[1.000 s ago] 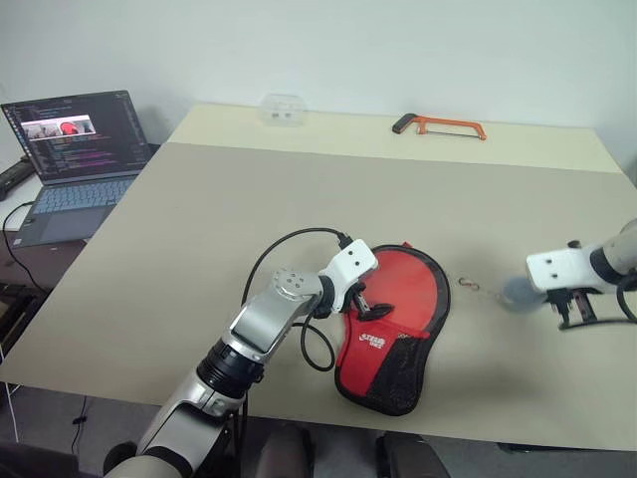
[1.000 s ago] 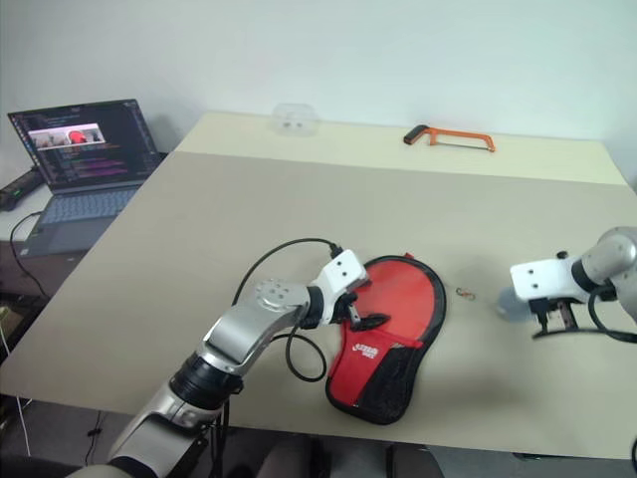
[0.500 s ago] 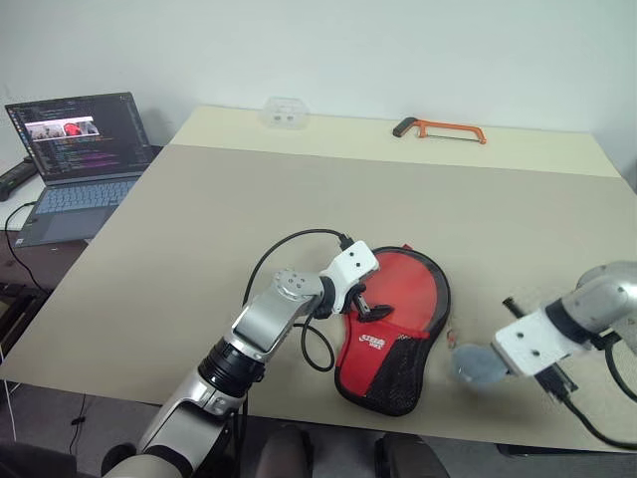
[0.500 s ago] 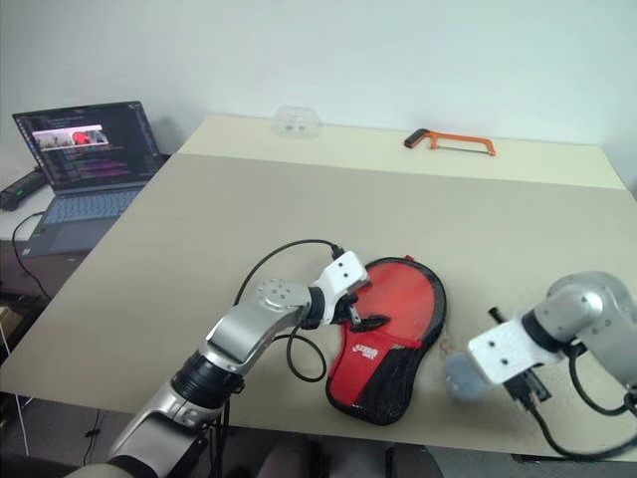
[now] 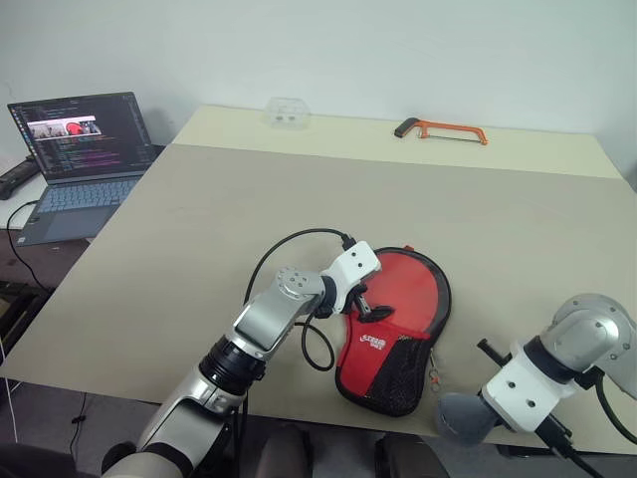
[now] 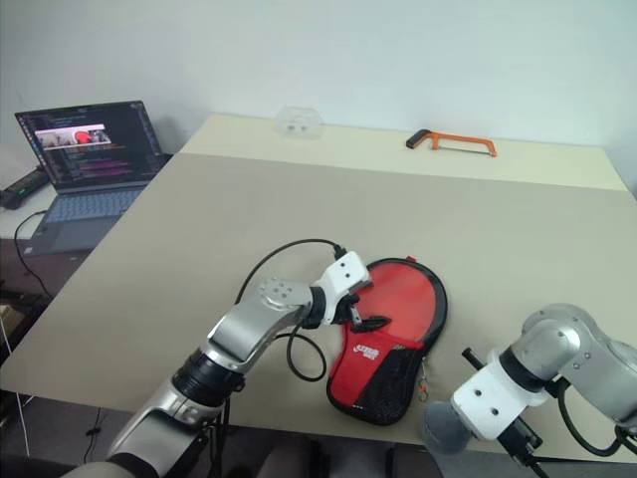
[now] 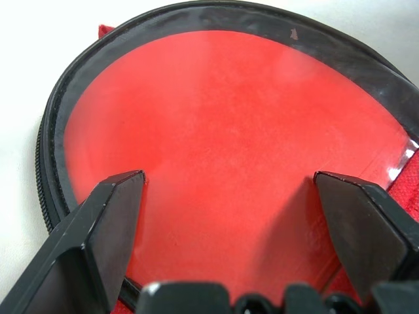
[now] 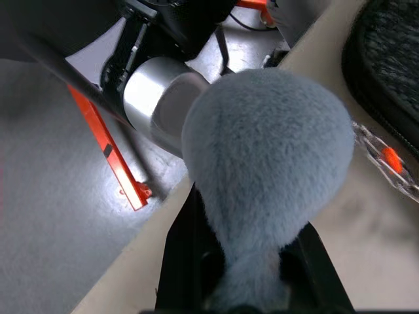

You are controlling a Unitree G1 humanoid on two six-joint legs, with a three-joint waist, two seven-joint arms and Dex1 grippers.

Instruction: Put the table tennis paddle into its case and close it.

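Shows case (image 5: 393, 334) flat on table (image 5: 299, 199), close to the near edge, red lettered side up, round end pointing away and narrow mesh end toward the robot. Shows paddle (image 7: 229, 118) inside case: red blade visible through the clear panel of the round end, ringed by the black trim and zip. Cannot make out the handle, hidden under the mesh end.

Holds left gripper (image 7: 229, 190) over the left part of case's round end, angled down toward it, fingers (image 7: 111, 216) spread wide with nothing between them but the panel below. Cannot tell whether the tips touch case or hang just above it. Carries a black cable (image 5: 289, 244) looping from the wrist, just left of case.

Pinches a grey fluffy ball (image 5: 461, 418) in right gripper (image 8: 252, 268), fingers pressed in on the ball's narrow neck. Places that gripper right of case's narrow end and nearer the robot, at the table's near edge, with the ball partly out past the edge over the floor. Shows a thin chain (image 5: 435, 370) with a small orange piece lying on table just beside case's right edge, between case and ball.

Well beyond case, at table's far edge: orange hacksaw (image 5: 443, 129) and a clear box (image 5: 286, 112). Far left of case, off table: open laptop (image 5: 75, 149), screen lit.
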